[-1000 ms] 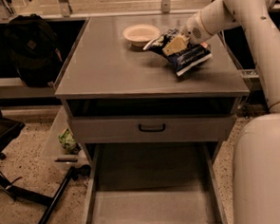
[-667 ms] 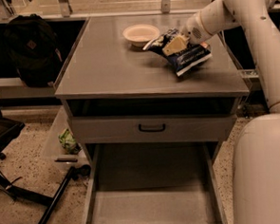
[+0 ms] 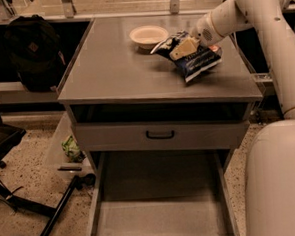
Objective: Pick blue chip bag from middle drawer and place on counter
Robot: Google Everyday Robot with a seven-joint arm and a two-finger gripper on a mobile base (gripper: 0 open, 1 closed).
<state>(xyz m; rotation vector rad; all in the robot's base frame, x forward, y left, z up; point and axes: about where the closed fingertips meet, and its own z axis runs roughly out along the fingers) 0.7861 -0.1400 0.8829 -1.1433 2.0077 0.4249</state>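
The blue chip bag [image 3: 200,59] is over the right rear part of the counter [image 3: 119,71], tilted, with its lower edge at or just above the surface. My gripper [image 3: 184,47] reaches in from the upper right and is opening at the bag's top left part, with one cream finger [image 3: 182,48] lying across it. The middle drawer [image 3: 158,217] is pulled out at the bottom of the view, and its flat grey floor is bare.
A white bowl [image 3: 148,36] stands on the counter just left of the bag. A closed drawer front with a black handle [image 3: 160,134] sits above the open drawer. A black backpack [image 3: 32,52], a green packet [image 3: 71,147] and black stand legs [image 3: 53,216] are on the left.
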